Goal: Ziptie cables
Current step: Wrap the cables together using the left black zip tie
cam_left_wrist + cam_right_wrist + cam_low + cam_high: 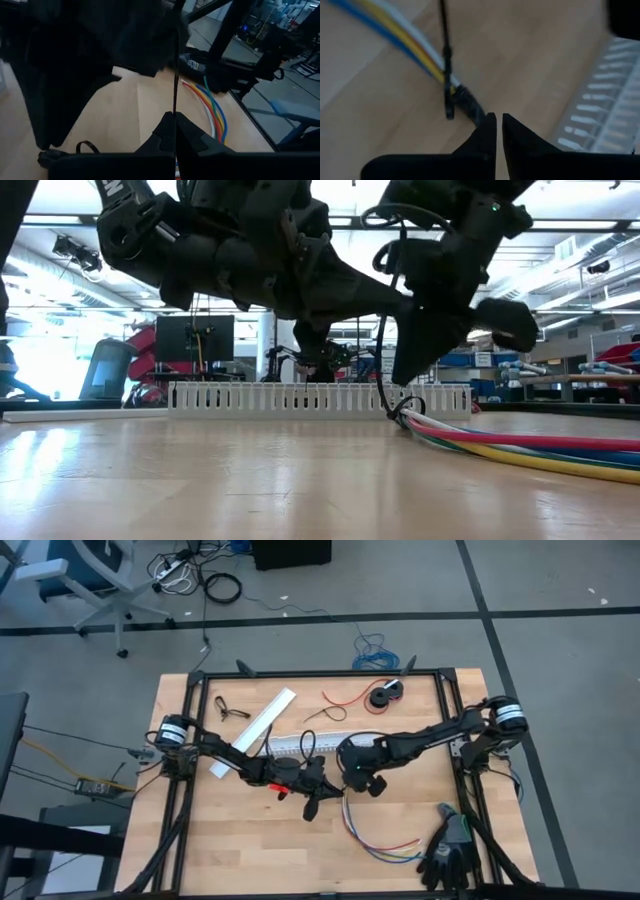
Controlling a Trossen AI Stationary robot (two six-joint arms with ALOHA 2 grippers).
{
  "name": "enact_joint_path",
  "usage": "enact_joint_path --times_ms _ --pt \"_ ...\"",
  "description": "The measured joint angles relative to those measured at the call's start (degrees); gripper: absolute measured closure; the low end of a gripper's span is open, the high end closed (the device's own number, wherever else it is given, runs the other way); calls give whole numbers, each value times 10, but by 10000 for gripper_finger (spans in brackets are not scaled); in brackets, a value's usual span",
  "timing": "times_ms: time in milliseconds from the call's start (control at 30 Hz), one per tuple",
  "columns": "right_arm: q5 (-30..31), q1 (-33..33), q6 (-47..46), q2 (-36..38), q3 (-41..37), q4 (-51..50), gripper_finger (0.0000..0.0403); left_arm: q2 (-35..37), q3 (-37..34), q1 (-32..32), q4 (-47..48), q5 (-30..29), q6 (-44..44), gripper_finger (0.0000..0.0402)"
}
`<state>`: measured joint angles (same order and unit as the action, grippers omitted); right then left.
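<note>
Behind cables [520, 442], slotted duct [300, 396], glove [450, 850]

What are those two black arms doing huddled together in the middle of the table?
They are fastening a zip tie around the cables, a bunch of coloured wires lying on the wooden table. The left gripper is shut on the zip tie, a thin black strip, holding it upright. The right gripper sits just above the black-sleeved end of the bunch, where the tie loops around it, fingers nearly together and gripping nothing visible.
</note>
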<state>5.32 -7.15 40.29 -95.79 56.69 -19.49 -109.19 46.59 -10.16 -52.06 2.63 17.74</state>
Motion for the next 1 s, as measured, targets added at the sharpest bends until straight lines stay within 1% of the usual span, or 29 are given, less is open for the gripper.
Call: enact_joint_path --times_ms 167,400,500,700,933,1000 --pt "-3 -9 59 -18 0 8 359 0 0 -13 -8 5 -27 401" --pt "-17 -14 131 -25 -1 16 336 0 0 -23 -11 5 -34 401" --pt "-25 -14 155 -31 -1 19 335 0 0 -23 -14 5 -31 401" --pt "-25 -6 188 -53 0 24 336 0 0 -23 2 0 6 401" --pt "-25 -4 185 -59 0 34 337 0 0 -27 17 1 6 401" --pt "-27 -1 185 -59 0 35 340 0 0 -28 18 18 3 401"
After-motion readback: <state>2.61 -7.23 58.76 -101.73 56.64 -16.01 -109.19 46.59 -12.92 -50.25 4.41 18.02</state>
